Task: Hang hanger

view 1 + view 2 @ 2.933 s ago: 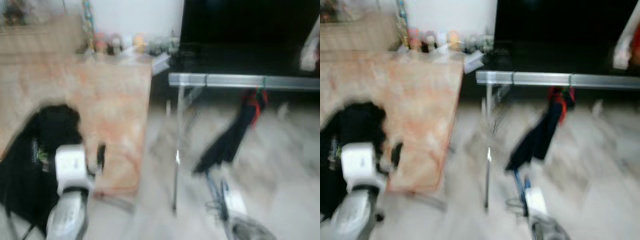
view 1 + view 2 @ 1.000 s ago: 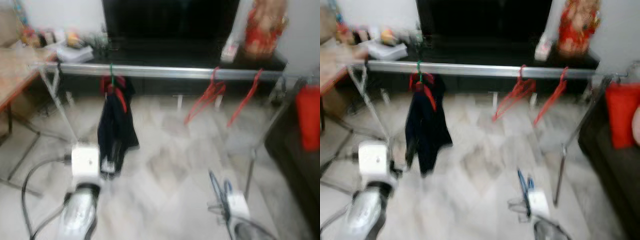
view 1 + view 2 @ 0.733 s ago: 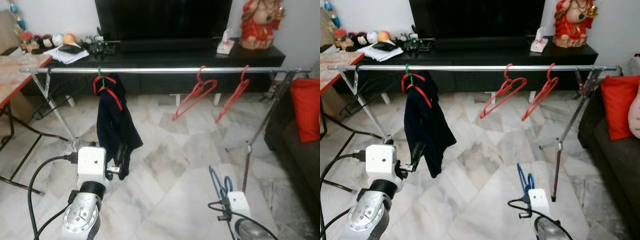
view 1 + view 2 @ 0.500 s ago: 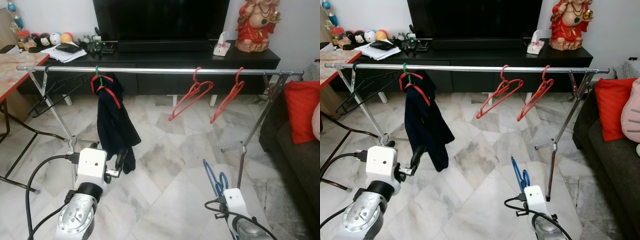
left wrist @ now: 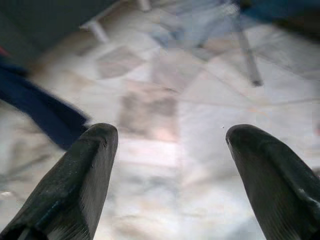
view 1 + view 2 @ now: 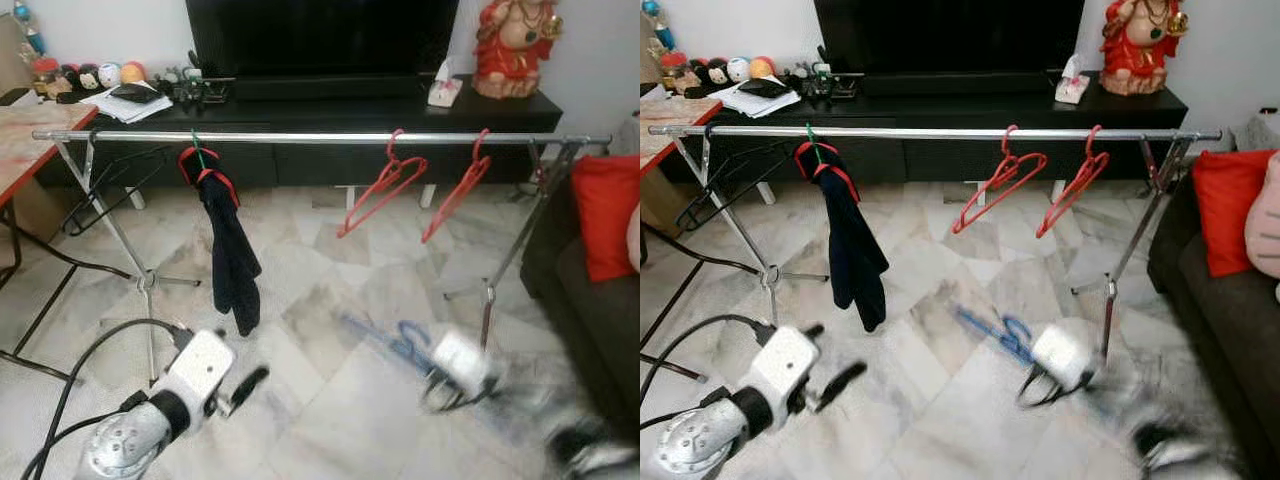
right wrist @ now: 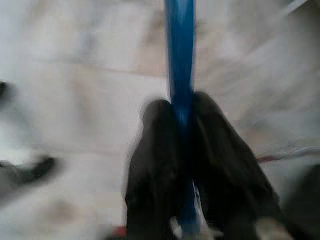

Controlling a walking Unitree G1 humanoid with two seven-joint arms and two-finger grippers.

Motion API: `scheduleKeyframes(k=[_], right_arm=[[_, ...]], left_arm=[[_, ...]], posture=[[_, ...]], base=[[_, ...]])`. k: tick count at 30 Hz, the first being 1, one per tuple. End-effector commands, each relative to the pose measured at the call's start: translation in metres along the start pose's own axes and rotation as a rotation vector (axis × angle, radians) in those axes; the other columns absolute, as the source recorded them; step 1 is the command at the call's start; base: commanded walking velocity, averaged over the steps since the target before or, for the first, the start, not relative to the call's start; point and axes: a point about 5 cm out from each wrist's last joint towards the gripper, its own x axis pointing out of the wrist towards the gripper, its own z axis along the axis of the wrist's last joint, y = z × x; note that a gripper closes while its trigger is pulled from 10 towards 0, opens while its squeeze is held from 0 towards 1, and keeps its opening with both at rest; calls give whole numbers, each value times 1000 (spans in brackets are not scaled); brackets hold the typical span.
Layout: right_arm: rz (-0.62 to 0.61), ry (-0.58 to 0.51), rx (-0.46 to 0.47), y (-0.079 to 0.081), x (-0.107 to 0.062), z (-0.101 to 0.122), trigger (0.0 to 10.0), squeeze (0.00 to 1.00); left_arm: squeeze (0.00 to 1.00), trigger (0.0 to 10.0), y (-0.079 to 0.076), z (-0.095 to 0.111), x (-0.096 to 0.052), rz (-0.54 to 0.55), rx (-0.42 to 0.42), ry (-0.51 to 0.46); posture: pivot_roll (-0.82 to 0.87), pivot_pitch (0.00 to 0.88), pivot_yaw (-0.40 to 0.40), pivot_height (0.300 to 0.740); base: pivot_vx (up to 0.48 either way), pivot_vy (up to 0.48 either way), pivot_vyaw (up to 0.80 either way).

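A silver clothes rail (image 6: 320, 138) runs across the room at chest height. Two bare red hangers (image 6: 382, 188) (image 6: 455, 192) hang right of its middle. A dark garment (image 6: 232, 255) hangs on a green hanger near its left end, and a black hanger (image 6: 108, 190) hangs beyond that. My right gripper (image 7: 182, 112) is shut on a blue hanger (image 7: 180, 55), low over the floor below the rail and blurred (image 6: 405, 345). My left gripper (image 5: 170, 135) is open and holds nothing, low (image 6: 250, 382) and in front of the garment.
A black TV stand (image 6: 330, 105) with a red statue (image 6: 512, 45) stands behind the rail. A marble-top table (image 6: 30, 135) is at the left. A dark sofa with a red cushion (image 6: 610, 215) is at the right. A black cable (image 6: 80, 360) is attached to my left arm.
The view swung from the table to the rail, then steadied. In the last half second my right arm swung up and left with the blue hanger, and my left gripper dropped away from the garment.
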Motion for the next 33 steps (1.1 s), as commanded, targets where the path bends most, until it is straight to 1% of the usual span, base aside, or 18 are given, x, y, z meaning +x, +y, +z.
scheduleKeyframes(k=[1,2,4,7,8,9,11,14,15,16,17,18,21,25,27,31,33], right_arm=[[207,-51,-69,26,15,12,10000,0],[273,-73,-116,30,16,19,10000,0],[295,-80,-134,32,16,22,10000,0],[389,-123,-207,39,15,35,10000,0],[469,-174,-232,44,12,47,10000,0],[501,-203,-228,47,11,53,10000,0],[506,-214,-222,47,10,55,10000,0],[487,-265,-202,48,12,61,10000,0],[487,-265,-202,48,12,61,10000,0],[497,-287,-193,50,12,64,10000,0],[525,-310,-193,54,11,68,10000,0],[607,-341,-227,65,6,77,10000,0],[662,-337,-286,74,4,83,10000,0],[684,-351,-291,78,4,87,10000,0],[746,-317,-373,87,4,90,10000,0],[754,-311,-378,89,3,90,10000,0],[800,-320,-422,97,0,97,10000,0]], left_arm=[[0,10000,-8,7,6,-87,8,-24],[0,10000,-11,8,7,-130,17,-23],[0,10000,-13,8,7,-147,22,-23],[0,10000,-16,9,7,-194,29,-21],[0,10000,-14,10,6,-212,37,-17],[0,10000,-13,10,6,-209,38,-17],[0,10000,-13,10,6,-203,37,-20],[0,10000,-11,10,8,-167,28,-33],[0,10000,-11,10,8,-167,28,-33],[0,10000,-13,9,8,-173,26,-35],[0,10000,-16,9,8,-187,22,-37],[0,10000,-20,12,6,-230,9,-51],[0,10000,-22,17,4,-273,14,-60],[0,10000,-22,21,3,-299,19,-68],[0,10000,-22,27,-2,-354,49,-66],[0,10000,-22,28,-3,-361,52,-66],[0,10000,-21,33,-16,-442,68,-38]], posture=[[-61,0,-6,740],[-61,0,-10,740],[-60,0,-11,740],[-58,0,-14,740],[-58,0,-18,740],[-57,0,-20,740],[-57,0,-20,740],[-52,0,-24,740],[-52,0,-24,740],[-52,0,-25,740],[-58,0,-23,740],[-64,0,-23,740],[-60,0,-28,740],[-60,0,-28,740],[-57,0,-36,740],[-57,0,-36,740],[-51,0,-54,740]], base=[[0,0,0],[0,0,0],[0,0,0],[0,0,0],[0,0,0],[0,0,0],[0,0,0],[0,0,0],[0,0,0],[0,0,0],[0,0,0],[0,0,0],[0,0,0],[0,0,0],[0,0,0],[0,0,0],[0,0,0]])
